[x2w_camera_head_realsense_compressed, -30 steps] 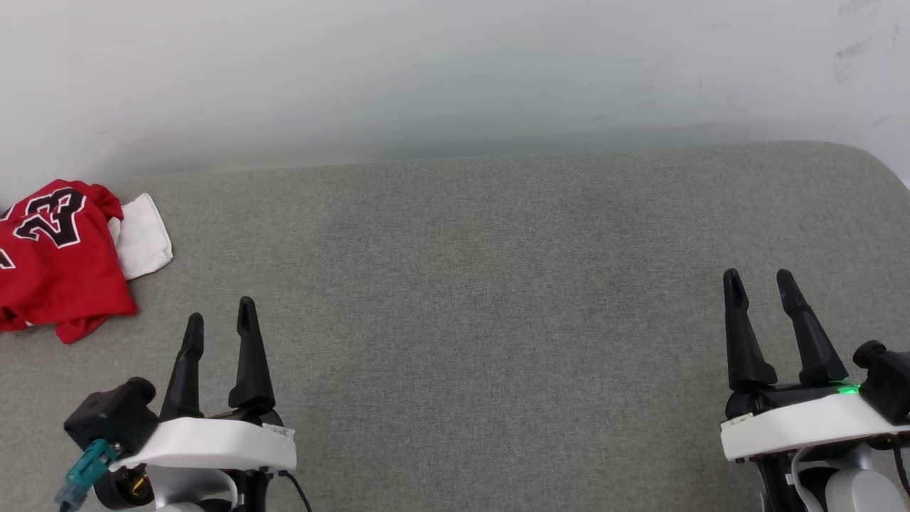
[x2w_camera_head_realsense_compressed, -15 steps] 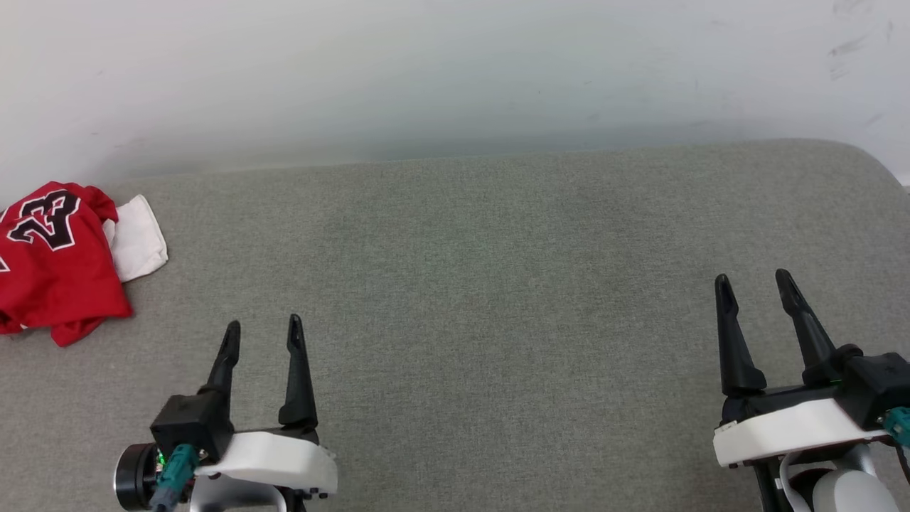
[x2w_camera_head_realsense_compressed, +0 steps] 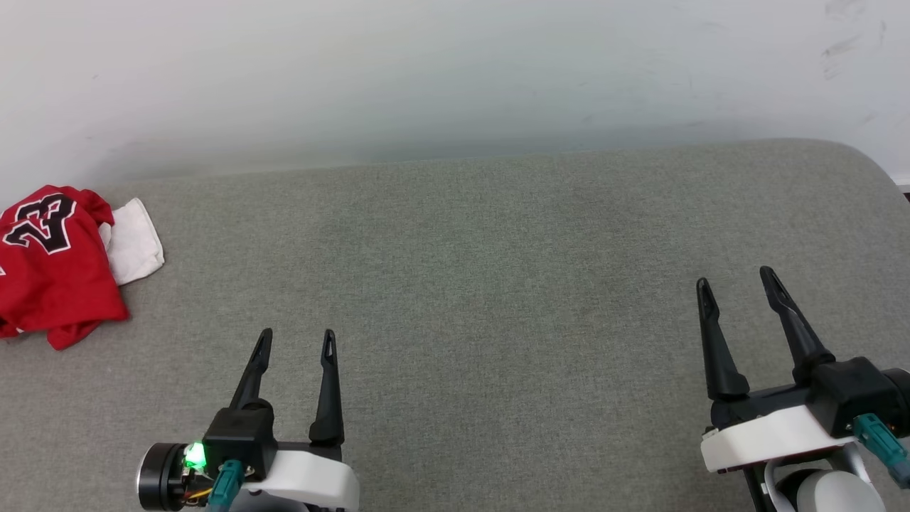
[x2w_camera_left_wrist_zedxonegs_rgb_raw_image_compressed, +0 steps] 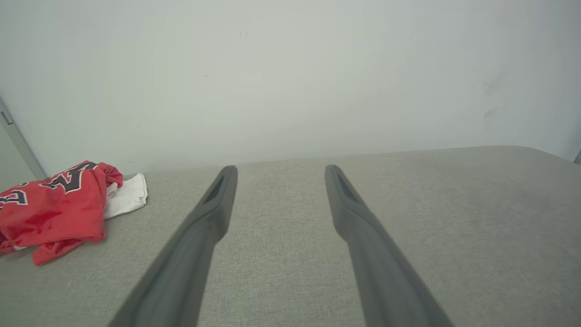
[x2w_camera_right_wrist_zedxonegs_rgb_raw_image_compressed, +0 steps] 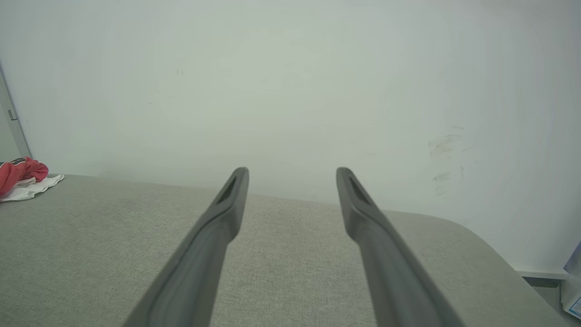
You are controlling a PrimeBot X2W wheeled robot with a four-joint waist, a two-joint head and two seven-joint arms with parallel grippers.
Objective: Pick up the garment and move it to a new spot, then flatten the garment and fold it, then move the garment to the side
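The garment [x2w_camera_head_realsense_compressed: 50, 274] lies crumpled at the far left of the grey padded surface [x2w_camera_head_realsense_compressed: 498, 242], red with a black "23" and a white cloth sticking out to its right. The left wrist view has the garment [x2w_camera_left_wrist_zedxonegs_rgb_raw_image_compressed: 54, 204] at its left edge, and the right wrist view has the garment [x2w_camera_right_wrist_zedxonegs_rgb_raw_image_compressed: 20, 175] far off to the left. My left gripper [x2w_camera_head_realsense_compressed: 296, 338] stands open and empty at the lower left, well to the right of the garment. Open and empty too, my right gripper [x2w_camera_head_realsense_compressed: 736, 277] is at the lower right.
A pale wall [x2w_camera_head_realsense_compressed: 455, 71] runs along the back of the surface. The surface's back right corner [x2w_camera_head_realsense_compressed: 867, 160] is rounded. Bare grey fabric stretches between the two grippers.
My left gripper has moved right and down, away from the garment, and turned at the wrist. The right gripper has edged slightly left. The picture has shifted a little.
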